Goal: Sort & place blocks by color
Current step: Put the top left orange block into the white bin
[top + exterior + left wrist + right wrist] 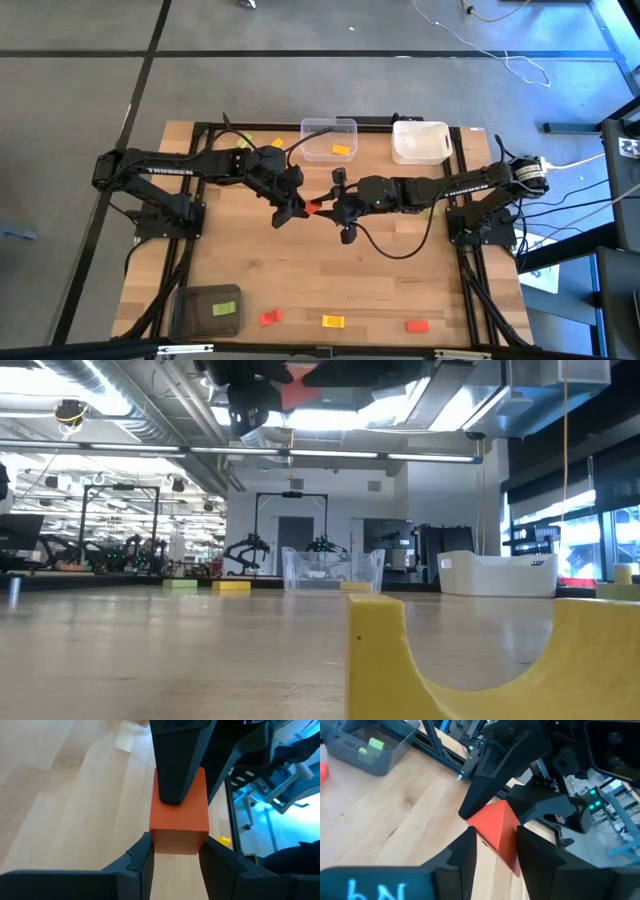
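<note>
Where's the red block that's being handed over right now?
In the high view, the red block is above the table's middle, between the left tool and right tool, in front of the clear bin.

both arms were matte black, built of blocky jointed segments with white lettering along the forearms. thin black cables looped off each arm. the left gripper (291, 208) and right gripper (340, 207) ended in dark, tapering wedge-shaped fingers (141, 865) with flat faces.
</note>
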`<state>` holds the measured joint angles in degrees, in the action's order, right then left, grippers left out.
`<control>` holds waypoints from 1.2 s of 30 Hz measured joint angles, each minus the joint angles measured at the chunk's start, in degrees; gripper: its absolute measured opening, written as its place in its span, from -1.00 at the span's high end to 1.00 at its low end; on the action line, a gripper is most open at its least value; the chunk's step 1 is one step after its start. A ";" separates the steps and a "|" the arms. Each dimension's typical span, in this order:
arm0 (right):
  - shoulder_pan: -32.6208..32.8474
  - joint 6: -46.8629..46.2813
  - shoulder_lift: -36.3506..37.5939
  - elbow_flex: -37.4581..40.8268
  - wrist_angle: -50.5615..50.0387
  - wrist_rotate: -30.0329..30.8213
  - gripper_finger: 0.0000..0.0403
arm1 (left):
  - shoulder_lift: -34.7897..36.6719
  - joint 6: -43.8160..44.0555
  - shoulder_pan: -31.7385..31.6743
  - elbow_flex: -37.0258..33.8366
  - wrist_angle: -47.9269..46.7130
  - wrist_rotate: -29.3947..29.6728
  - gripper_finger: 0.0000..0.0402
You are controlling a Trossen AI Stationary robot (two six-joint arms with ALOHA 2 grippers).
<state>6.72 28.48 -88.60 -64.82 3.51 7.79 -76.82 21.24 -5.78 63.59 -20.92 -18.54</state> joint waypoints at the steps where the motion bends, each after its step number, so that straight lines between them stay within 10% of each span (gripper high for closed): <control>1: 0.00 -1.14 0.02 0.00 -0.04 0.04 0.37 | 0.00 -0.57 0.01 0.00 -0.15 0.54 0.40; 36: -4.38 -46.20 0.81 -0.13 -9.98 -3.71 0.32 | -0.09 -10.94 0.96 -0.15 -8.19 7.45 0.40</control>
<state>2.34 -17.73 -87.79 -64.95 -6.47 4.08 -76.90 10.30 -4.82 63.44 -29.10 -11.09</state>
